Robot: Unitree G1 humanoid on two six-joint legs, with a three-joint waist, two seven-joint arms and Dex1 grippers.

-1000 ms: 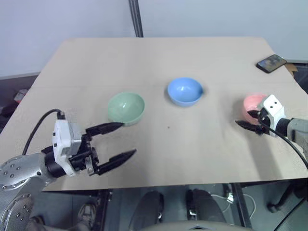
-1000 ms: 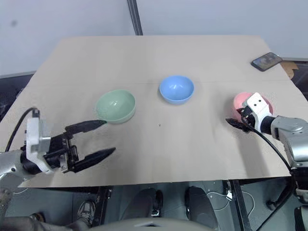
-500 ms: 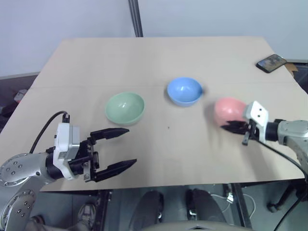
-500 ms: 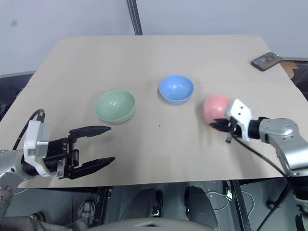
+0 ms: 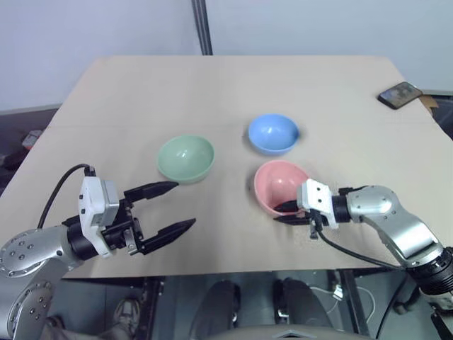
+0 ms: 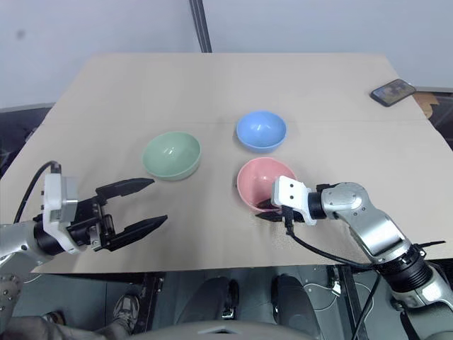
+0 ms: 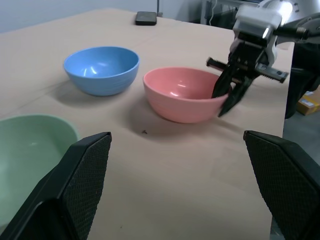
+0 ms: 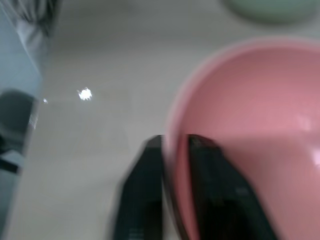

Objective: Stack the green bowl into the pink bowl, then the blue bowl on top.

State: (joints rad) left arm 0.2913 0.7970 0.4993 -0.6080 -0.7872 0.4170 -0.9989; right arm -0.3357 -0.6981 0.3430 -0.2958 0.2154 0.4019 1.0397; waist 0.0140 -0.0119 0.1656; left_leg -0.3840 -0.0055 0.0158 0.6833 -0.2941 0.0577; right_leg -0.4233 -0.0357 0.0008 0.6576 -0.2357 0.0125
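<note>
Your right gripper (image 5: 286, 211) dragged pink bowl (image 5: 280, 186) from the right edge to blue bowl's (image 5: 272, 133) 6 o'clock, pinching its rim | left gripper (image 5: 170, 207) spread wide at green bowl's (image 5: 185, 157) 7 o'clock

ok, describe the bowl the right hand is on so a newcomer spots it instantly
On the tan table, three small bowls sit mid-table. It's the pink bowl, nearest the front edge, its rim pinched by the right hand. The green bowl and blue bowl stand free.

left gripper (image 5: 164, 209): fingers spread, level | right gripper (image 5: 287, 212): fingers pinched, pointing left
</note>
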